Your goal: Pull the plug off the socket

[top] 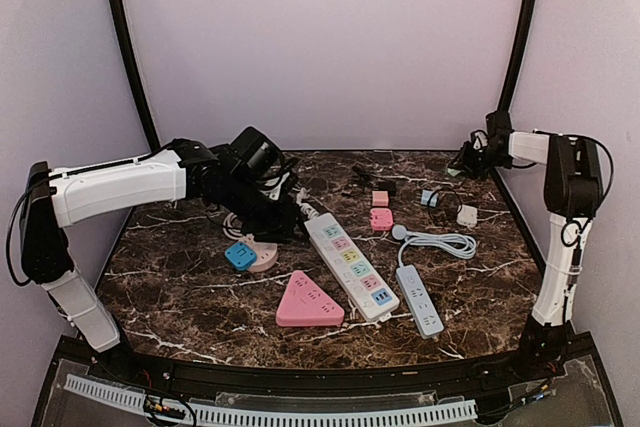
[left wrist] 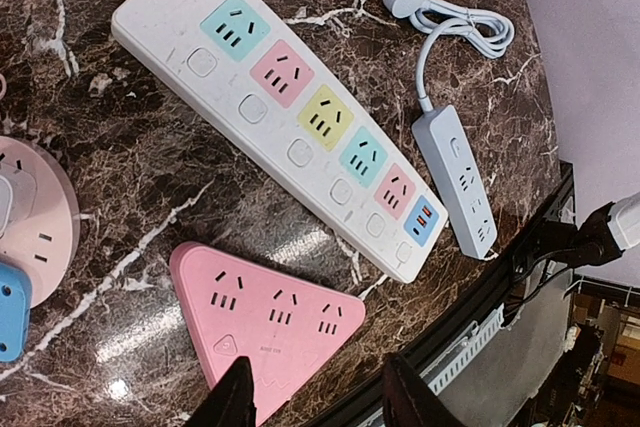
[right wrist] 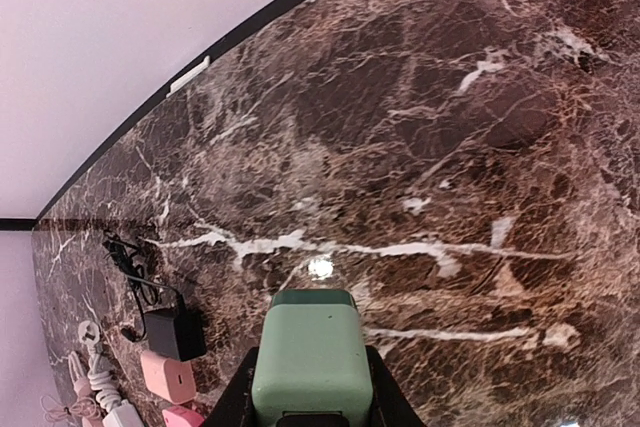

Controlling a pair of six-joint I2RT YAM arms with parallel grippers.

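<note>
My right gripper [right wrist: 310, 407] is shut on a pale green plug [right wrist: 306, 352], held above the bare marble at the back right of the table [top: 180, 297]. No socket touches that plug. My left gripper [left wrist: 322, 402] is open and empty, well above a pink triangular socket [left wrist: 265, 317]. A long white socket strip [left wrist: 290, 117] with coloured outlets lies beside it, all its outlets bare. At the left, a blue plug [top: 240, 255] sits on a round pink socket [top: 262, 253]. In the top view the left gripper [top: 285, 222] hovers by the strip's far end.
A small grey-blue strip [top: 419, 299] with a coiled cable [top: 445, 241] lies right of the white strip. Pink adapters [top: 381, 218], a white adapter [top: 467, 215], a small blue one [top: 429, 198] and a black adapter [right wrist: 172, 332] with its cord sit toward the back.
</note>
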